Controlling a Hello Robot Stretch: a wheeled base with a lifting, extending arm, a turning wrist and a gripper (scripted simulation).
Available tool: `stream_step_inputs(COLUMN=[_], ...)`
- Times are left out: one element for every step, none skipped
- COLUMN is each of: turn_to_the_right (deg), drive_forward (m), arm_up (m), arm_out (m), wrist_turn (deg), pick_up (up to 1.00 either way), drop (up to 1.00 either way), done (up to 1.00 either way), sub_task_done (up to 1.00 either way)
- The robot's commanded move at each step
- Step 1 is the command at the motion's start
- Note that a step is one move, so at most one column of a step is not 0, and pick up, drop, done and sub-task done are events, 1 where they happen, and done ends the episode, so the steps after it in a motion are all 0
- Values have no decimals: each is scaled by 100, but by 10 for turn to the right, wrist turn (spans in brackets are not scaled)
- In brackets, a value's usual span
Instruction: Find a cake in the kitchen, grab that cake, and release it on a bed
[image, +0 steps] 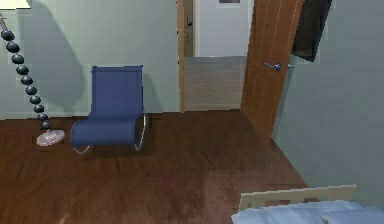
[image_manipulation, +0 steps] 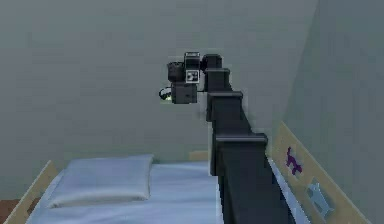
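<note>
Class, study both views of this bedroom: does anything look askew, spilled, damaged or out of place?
Nothing stands out. The blue chair stands upright, the wooden door hangs open, and the pillow lies flat on the bed.

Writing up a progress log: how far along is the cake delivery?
Fetching looks done: the pincer holds a small pale thing, too small to confirm as cake. In hand: the arm reaches above the bed near its pillow. Left: releasing it onto the bed.
</note>
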Motion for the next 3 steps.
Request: stream_step_inputs(turn_to_the_right=[0, 0, 0], drive_forward=[0, 0, 0], arm_up=[-40, -32, 0], arm_out=[0, 0, 0], wrist_turn=[0, 0, 0], pick_up=[0, 0, 0], drop=[0, 0, 100], done=[0, 0, 0], sub_task_done=[0, 0, 0])
